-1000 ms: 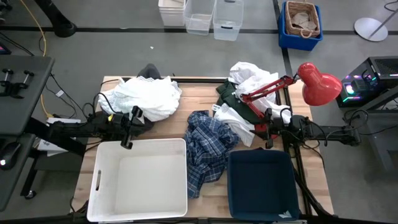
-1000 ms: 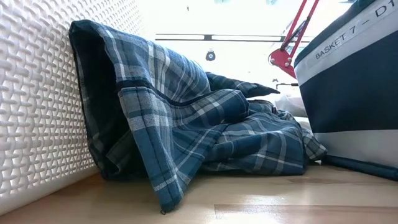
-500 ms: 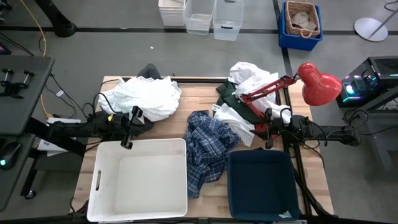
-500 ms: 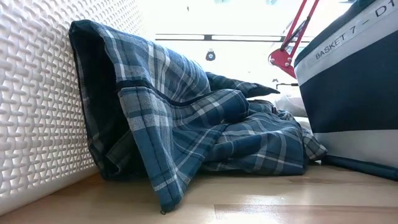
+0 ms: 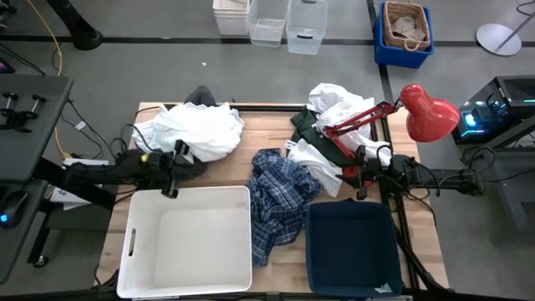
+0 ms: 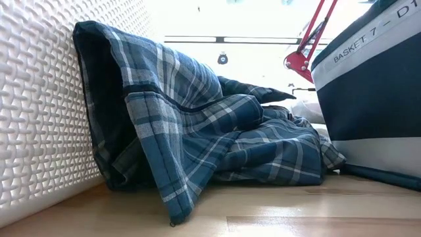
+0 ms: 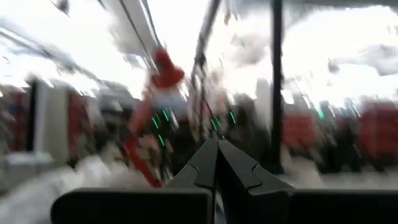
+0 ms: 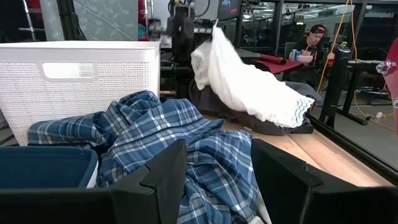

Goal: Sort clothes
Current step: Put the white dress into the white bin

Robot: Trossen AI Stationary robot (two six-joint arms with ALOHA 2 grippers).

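The clothes lie in three heaps on the wooden table. White garments (image 5: 194,130) are piled over a dark grey one (image 5: 201,94) at the far left. A blue-and-white plaid shirt (image 5: 280,196) lies in the middle, with one part leaning on the white bin's wall (image 6: 99,118). A dark green garment (image 5: 308,127) and white ones (image 5: 338,102) lie at the far right. My left gripper (image 5: 175,167) is shut beside the white pile, with nothing between its fingers (image 7: 217,165). My right gripper (image 8: 217,180) stands open at the right, pointing level at the plaid shirt (image 8: 180,137). My left gripper has nothing between its shut fingers. An edge of the white pile (image 8: 214,37) rises right beside it, and I cannot tell whether they touch.
A white bin (image 5: 188,242) stands at the near left and a navy bin (image 5: 351,251) at the near right, the plaid shirt between them. A red desk lamp (image 5: 428,109) reaches over the far right heap. More bins stand on the floor beyond the table.
My left gripper has tipped its fingers a little upward while staying in place and shut. The clothes and my right gripper have kept still.
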